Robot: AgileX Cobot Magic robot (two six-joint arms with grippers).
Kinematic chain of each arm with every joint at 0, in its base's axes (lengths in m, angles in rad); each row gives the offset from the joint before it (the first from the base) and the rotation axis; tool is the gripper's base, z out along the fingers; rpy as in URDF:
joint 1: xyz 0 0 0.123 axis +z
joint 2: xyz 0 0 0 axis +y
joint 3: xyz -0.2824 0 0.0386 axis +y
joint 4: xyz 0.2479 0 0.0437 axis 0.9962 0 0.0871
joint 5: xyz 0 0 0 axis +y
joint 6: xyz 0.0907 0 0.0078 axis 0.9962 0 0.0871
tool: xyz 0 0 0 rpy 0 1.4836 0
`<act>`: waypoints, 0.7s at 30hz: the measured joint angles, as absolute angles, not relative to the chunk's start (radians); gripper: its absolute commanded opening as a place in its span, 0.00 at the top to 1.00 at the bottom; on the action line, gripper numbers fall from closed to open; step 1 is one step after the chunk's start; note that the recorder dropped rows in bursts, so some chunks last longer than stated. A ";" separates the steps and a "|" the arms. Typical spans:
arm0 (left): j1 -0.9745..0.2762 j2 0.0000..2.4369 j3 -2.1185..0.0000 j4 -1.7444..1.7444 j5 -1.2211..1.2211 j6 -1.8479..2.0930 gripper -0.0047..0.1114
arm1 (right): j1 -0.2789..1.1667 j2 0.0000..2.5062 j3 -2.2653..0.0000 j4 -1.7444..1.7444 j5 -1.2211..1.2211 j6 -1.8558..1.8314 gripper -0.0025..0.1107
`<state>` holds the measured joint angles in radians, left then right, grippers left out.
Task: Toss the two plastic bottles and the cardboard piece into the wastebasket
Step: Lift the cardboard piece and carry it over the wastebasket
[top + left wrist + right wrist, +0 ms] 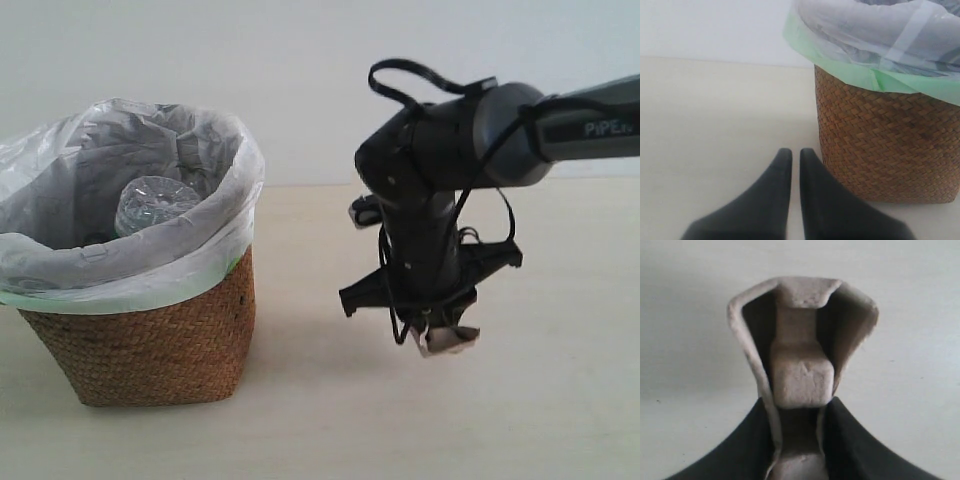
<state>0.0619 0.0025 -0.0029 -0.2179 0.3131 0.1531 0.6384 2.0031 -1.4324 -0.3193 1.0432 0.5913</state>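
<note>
The wastebasket (150,345) sits at the lower left of the exterior view, its white liner bag puffed out over the rim. One clear plastic bottle (155,205) shows inside it. Right of centre, the right gripper (440,335) hangs low over the table (560,400), well apart from the basket, its fingers clamped on the cardboard piece (802,372). The left gripper (796,162) holds nothing, its fingers drawn nearly together just beside the basket's woven wall.

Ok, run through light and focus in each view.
Exterior view: soft, even light; the wastebasket casts only a faint shadow, and the bottle inside it glints. Left wrist view: its weave is sharp, the left gripper blurred. Right wrist view: the cardboard piece is out of focus, its hollows deep in shadow.
</note>
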 measured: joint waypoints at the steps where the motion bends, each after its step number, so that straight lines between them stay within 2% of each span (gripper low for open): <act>1: 0.062 0.002 -0.003 -0.218 0.313 0.153 0.91 | 0.638 1.985 -1.450 -0.333 1.061 0.588 0.98; 10: 0.062 0.002 -0.003 -0.218 0.313 0.153 0.91 | 0.638 1.764 -1.709 -0.511 1.205 0.588 0.98; 15: 0.062 0.002 -0.003 -0.218 0.313 0.153 0.91 | 0.638 1.704 -1.748 -0.566 1.216 0.599 0.98; 19: 0.062 0.002 -0.003 -0.218 0.313 0.153 0.91 | 0.638 1.736 -1.749 -0.448 1.220 0.592 0.98; 21: 0.062 0.002 -0.003 -0.218 0.313 0.153 0.91 | 0.638 1.772 -1.776 -0.246 1.224 0.526 0.96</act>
